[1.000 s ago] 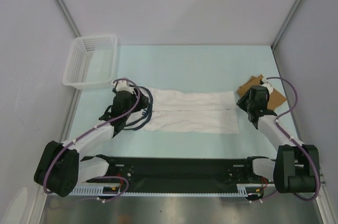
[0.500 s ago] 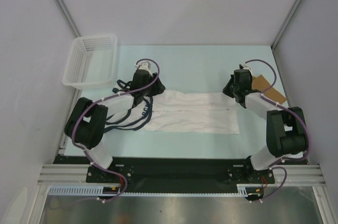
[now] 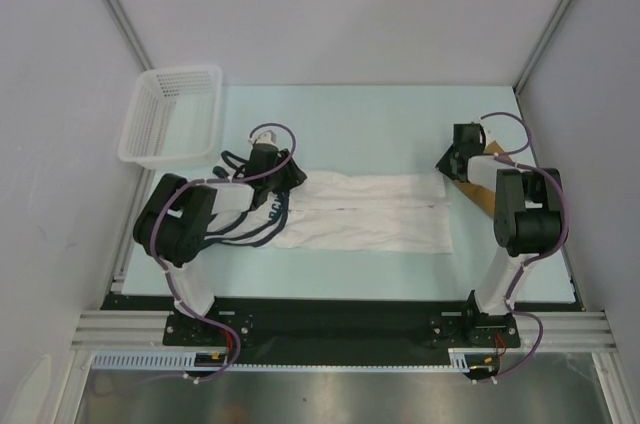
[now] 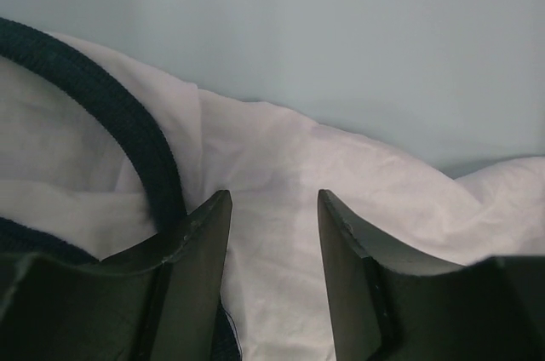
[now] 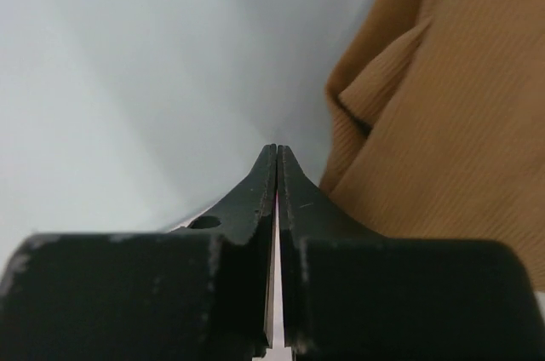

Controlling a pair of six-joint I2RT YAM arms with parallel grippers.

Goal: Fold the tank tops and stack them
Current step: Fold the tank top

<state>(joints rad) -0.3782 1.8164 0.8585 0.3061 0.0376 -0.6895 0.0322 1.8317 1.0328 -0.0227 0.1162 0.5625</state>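
The white tank top [image 3: 365,212] lies folded in a long strip across the middle of the table, navy-trimmed straps [image 3: 255,229] at its left end. My left gripper [image 3: 285,172] sits at the strip's far left edge. In the left wrist view it [image 4: 271,199] is open, its jaws astride white cloth [image 4: 281,157] beside a navy trim [image 4: 128,123]. My right gripper [image 3: 447,162] is at the strip's far right corner. In the right wrist view it [image 5: 278,148] is shut, with a thin white sliver of cloth between the jaws. The tan tank top [image 3: 478,196] [image 5: 451,123] lies just to its right, partly under the arm.
A white lattice basket [image 3: 172,114] stands at the back left corner of the pale blue table [image 3: 360,124]. Grey walls close in the left, right and back sides. Both arm bases sit on the black rail at the near edge.
Both arms came down at the far edge of the white top. The right gripper closed at the far right corner. The left gripper's jaws narrowed over the cloth.
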